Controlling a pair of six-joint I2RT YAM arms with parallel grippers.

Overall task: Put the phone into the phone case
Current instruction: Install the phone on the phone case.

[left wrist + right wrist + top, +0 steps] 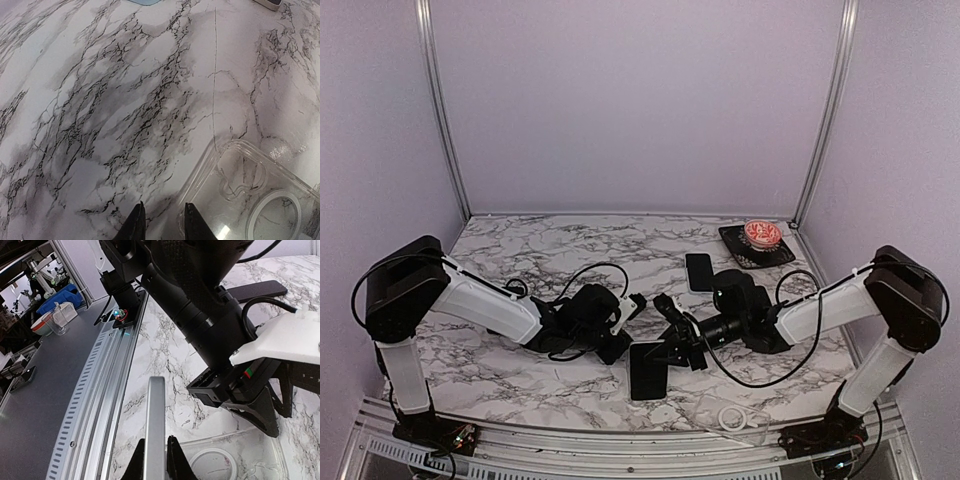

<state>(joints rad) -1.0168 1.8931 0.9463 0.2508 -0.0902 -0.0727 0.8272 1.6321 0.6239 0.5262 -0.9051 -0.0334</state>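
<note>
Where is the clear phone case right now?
The clear phone case lies flat on the marble table, lower right in the left wrist view, just right of the left fingers, close to the held phone.

text: none legible | labels: none | brands: none | numbers: none

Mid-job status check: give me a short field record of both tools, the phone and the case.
left tool: narrowly open, holding nothing, tips at a corner of the case
right tool: shut on the phone
phone: held upright on its edge at the case's rim, not yet in the case; contact cannot be told
phone case: clear, lying flat on the marble table
second phone: flat on the table, behind the right arm
</note>
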